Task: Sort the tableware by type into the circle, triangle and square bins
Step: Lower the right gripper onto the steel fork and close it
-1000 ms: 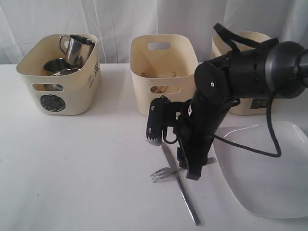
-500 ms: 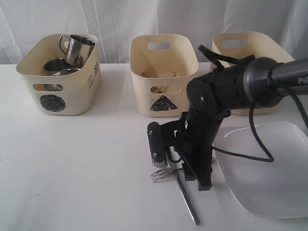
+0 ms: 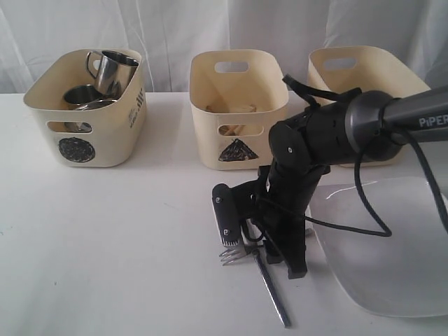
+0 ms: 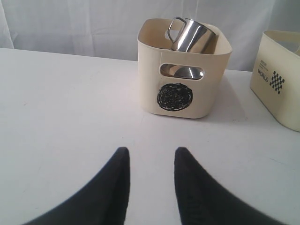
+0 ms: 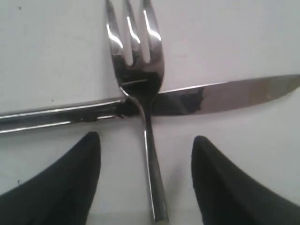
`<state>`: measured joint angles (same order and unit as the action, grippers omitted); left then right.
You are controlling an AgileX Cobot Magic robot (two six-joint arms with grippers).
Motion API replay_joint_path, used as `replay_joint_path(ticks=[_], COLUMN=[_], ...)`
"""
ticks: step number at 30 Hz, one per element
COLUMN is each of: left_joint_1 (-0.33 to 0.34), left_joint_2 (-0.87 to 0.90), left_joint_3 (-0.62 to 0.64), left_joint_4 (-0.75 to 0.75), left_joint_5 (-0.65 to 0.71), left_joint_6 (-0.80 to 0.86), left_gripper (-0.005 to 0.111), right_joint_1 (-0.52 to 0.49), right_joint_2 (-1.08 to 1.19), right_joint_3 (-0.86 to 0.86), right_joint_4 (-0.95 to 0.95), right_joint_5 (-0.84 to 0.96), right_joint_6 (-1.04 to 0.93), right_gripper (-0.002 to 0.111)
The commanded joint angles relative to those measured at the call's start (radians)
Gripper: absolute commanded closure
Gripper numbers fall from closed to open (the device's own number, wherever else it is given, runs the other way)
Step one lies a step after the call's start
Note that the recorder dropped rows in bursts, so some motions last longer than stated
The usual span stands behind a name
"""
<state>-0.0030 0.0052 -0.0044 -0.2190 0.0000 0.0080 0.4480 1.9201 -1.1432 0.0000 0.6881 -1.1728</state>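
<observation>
A steel fork (image 3: 232,253) lies across a steel knife (image 3: 271,292) on the white table, just left of the large white plate (image 3: 399,259). My right gripper (image 3: 260,245) hangs low over them, open, its fingers on either side of the fork's handle without touching it. The right wrist view has the fork (image 5: 136,70) crossing the knife (image 5: 225,96) between the tips of that gripper (image 5: 146,139). My left gripper (image 4: 151,151) is open and empty above bare table, facing the circle bin (image 4: 183,93). It does not appear in the exterior view.
The circle bin (image 3: 84,133) holds a steel mug (image 3: 112,70) and a steel bowl (image 3: 82,94). The triangle bin (image 3: 238,133) has pale wooden things inside. A third cream bin (image 3: 350,66) stands behind my right arm, which hides its mark.
My right arm has come down towards the table, bringing its open gripper over the fork. Fork, knife and plate have not moved.
</observation>
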Motion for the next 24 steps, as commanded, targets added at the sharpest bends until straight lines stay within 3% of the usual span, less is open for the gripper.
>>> replay_joint_path(ticks=[1,5,24], left_joint_1=[0.002,0.002,0.002], left_joint_2=[-0.005,-0.005,-0.005], left_joint_3=[0.004,0.004,0.004], left_joint_4=[-0.005,-0.005,-0.005], left_joint_5=[0.0,0.0,0.0], left_joint_6=[-0.008,-0.008,-0.008], left_gripper=[0.069,0.069,0.069], right_joint_1=[0.0,0.0,0.0], right_joint_2=[0.008,0.008,0.07], right_joint_3=[0.004,0.004,0.004], right_joint_4=[0.0,0.0,0.035], right_joint_5=[0.003,0.002,0.069], right_joint_6=[-0.011,-0.011,-0.011], right_gripper=[0.061,0.067,0.068])
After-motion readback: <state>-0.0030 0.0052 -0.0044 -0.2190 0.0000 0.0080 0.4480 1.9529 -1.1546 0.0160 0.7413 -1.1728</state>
